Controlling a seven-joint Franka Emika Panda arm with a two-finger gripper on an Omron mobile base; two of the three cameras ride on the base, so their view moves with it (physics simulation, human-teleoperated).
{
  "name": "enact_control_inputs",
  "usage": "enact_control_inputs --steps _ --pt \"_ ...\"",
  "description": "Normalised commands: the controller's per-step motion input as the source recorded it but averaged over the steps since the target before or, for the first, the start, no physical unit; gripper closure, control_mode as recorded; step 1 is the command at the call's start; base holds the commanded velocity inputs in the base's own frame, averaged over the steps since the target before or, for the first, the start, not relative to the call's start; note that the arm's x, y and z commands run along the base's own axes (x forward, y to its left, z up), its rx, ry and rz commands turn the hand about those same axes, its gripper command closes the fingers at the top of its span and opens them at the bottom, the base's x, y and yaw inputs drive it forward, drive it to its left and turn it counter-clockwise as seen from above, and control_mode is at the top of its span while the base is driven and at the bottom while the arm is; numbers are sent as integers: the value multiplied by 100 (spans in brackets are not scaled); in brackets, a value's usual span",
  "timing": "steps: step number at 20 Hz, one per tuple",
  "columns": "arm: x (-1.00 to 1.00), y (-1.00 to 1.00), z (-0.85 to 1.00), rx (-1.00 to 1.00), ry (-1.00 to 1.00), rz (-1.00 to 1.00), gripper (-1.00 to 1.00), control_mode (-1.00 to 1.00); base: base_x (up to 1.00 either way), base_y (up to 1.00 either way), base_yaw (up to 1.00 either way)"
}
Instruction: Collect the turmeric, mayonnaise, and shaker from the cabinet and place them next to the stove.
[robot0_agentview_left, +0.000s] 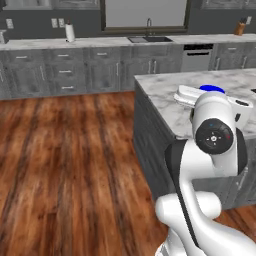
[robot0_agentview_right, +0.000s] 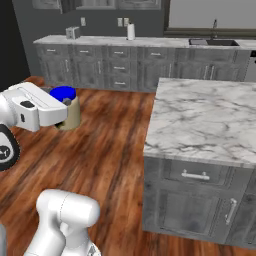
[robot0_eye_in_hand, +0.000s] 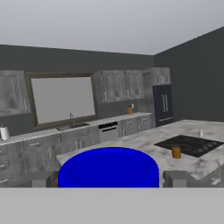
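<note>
My gripper (robot0_eye_in_hand: 111, 177) is shut on the mayonnaise (robot0_eye_in_hand: 108, 168), a cream jar with a bright blue lid that sits between the two fingertips. From the right base view the mayonnaise (robot0_agentview_right: 73, 115) hangs in the gripper (robot0_agentview_right: 67, 110) above the wooden floor. Its blue lid (robot0_agentview_left: 212, 89) peeks out behind my arm in the left base view. On the island, the turmeric (robot0_eye_in_hand: 176, 152) stands beside the black stove (robot0_eye_in_hand: 192, 144). The small pale shaker (robot0_eye_in_hand: 201, 132) stands beyond the stove. Dark grey wall cabinets (robot0_eye_in_hand: 116, 85) line the far wall; which one is the task's cabinet I cannot tell.
The marble island (robot0_agentview_right: 200, 120) stands to my right, with drawers on its side. Along the back wall run a counter with a sink (robot0_agentview_left: 150, 38), a paper-towel roll (robot0_agentview_left: 70, 32) and a knife block (robot0_agentview_left: 240, 27). Wooden floor (robot0_agentview_left: 65, 165) lies open to the left.
</note>
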Motion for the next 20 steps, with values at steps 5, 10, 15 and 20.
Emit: enact_control_inputs --steps 5,10,15,20 --pt "0 0 0 0 0 0 100 100 0 -100 0" --pt "0 0 0 0 0 0 100 100 6 -100 0" --pt "0 0 0 0 0 0 100 100 21 -100 0" --pt "0 0 0 0 0 0 100 100 33 -100 0"
